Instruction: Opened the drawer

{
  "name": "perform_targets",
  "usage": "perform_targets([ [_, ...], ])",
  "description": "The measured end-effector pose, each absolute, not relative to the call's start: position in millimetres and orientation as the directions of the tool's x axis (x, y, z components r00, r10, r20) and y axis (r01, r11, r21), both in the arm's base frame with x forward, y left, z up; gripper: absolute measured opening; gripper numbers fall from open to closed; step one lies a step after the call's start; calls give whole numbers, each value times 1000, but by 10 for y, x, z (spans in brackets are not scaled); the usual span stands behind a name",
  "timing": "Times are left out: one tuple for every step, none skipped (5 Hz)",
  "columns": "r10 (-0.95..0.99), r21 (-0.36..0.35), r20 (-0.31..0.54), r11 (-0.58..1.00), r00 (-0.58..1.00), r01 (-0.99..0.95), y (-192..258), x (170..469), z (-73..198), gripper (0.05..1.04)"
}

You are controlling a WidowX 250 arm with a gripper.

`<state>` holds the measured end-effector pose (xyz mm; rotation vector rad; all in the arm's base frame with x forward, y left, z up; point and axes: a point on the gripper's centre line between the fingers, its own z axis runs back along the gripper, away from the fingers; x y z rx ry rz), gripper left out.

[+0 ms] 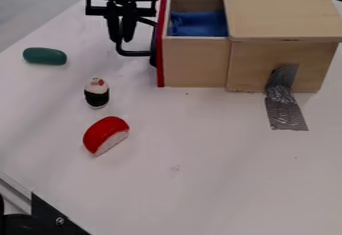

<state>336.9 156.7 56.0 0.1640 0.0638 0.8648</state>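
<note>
Grey flr (pixel 33 1) shows past white tbl (pixel 200 189)

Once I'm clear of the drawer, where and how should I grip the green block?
Probably from above, pinching the green block by both long sides at its middle: it lies flat, longer than wide, and its rounded ends could slip.

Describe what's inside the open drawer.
The drawer holds a blue cloth. Anything beneath the cloth is hidden, and the part under the box top is covered too.
</note>
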Motion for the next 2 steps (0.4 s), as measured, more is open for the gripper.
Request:
perform_targets([
  [769, 163, 10, 629, 639, -760, 1554, 3362, 624, 587],
  [772, 171, -3, 626, 635, -761, 1549, 3350, 655, 891],
])
